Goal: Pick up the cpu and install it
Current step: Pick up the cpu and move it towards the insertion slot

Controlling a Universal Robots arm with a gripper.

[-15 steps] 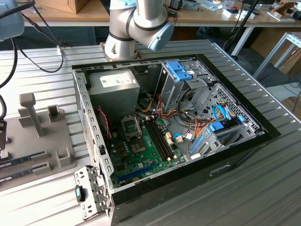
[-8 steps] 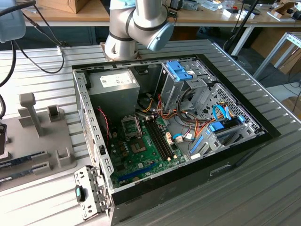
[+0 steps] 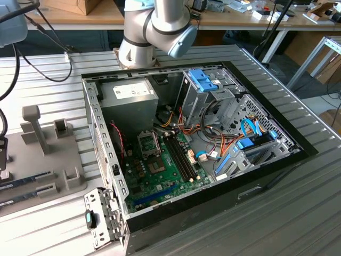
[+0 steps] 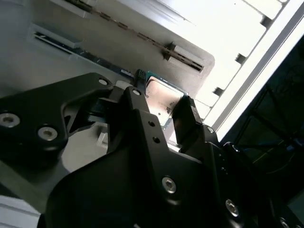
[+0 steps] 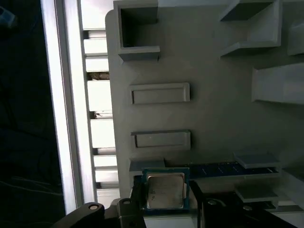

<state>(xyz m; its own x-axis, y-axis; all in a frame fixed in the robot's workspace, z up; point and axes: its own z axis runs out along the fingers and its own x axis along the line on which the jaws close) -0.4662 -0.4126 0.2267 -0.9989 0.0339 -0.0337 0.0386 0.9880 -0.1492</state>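
One ribbed metal table (image 3: 298, 213) carries an open computer case (image 3: 96, 133) at mid-frame. A grey fixture tray (image 3: 45, 160) sits at the exterior view's left. Wooden benches (image 3: 69, 16) line the room behind. The arm (image 3: 154, 26) is cut off at that view's upper edge. In the first wrist view the gripper (image 5: 166, 199) has its black jaws clenched on two opposite edges of the cpu (image 5: 165, 189), over the tray beside a blue memory stick (image 5: 223, 169). Whether the cpu rests on the tray or hangs clear cannot be made out.
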